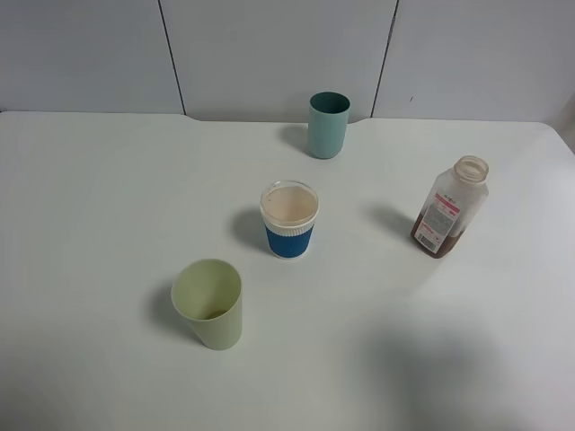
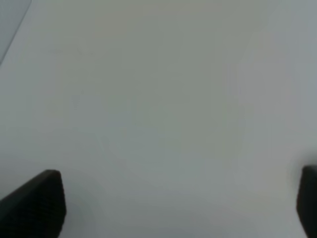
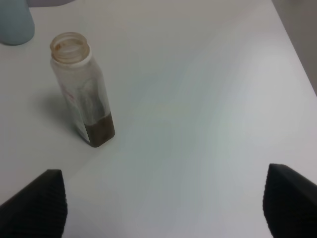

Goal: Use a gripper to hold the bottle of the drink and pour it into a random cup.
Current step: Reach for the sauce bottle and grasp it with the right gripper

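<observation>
The bottle of the drink (image 1: 449, 208) stands upright and capless at the table's right side, with a little brown liquid at its bottom. In the right wrist view the bottle (image 3: 81, 89) is ahead of my right gripper (image 3: 163, 203) and off to one side, well apart from it. That gripper is open and its fingers are empty. The teal cup (image 1: 328, 124) stands upright at the back middle; its side shows at the corner of the right wrist view (image 3: 15, 22). My left gripper (image 2: 176, 203) is open over bare table. Neither arm shows in the exterior high view.
A white cup with a blue sleeve (image 1: 289, 220) stands mid-table. A pale green cup (image 1: 208, 303) stands nearer the front left. The table's right edge (image 3: 297, 44) runs well to the right of the bottle. Grey wall panels close the back.
</observation>
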`<state>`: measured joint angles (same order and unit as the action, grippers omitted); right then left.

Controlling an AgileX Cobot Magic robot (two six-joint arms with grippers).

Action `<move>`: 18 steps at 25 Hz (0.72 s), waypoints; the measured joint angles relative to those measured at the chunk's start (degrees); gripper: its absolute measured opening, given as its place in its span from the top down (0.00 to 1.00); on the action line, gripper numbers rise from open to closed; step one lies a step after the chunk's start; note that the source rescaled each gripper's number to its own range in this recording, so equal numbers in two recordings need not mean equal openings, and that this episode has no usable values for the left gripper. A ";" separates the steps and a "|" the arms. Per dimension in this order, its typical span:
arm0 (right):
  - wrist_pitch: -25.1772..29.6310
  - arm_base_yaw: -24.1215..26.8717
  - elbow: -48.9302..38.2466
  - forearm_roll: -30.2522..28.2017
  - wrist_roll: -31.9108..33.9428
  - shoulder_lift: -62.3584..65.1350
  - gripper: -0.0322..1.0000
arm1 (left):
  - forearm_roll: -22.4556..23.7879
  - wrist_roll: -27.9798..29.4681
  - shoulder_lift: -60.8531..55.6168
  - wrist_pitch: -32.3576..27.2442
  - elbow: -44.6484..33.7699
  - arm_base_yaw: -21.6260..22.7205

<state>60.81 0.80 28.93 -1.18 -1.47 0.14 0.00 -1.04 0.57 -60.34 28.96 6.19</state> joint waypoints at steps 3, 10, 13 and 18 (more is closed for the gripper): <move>0.00 0.00 0.00 0.00 0.00 0.00 0.32 | 0.00 0.00 0.00 0.00 0.00 0.00; 0.00 0.00 0.00 0.00 0.00 0.00 0.32 | 0.00 0.00 0.00 -0.06 0.00 0.00; 0.00 0.00 0.00 0.00 0.00 0.00 0.32 | 0.00 0.00 0.00 -0.06 0.00 0.00; 0.00 0.00 0.00 0.00 0.00 0.00 0.32 | 0.00 0.00 0.00 -0.06 0.00 0.00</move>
<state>60.81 0.80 28.93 -1.18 -1.47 0.14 0.00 -1.04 0.57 -60.39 28.96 6.19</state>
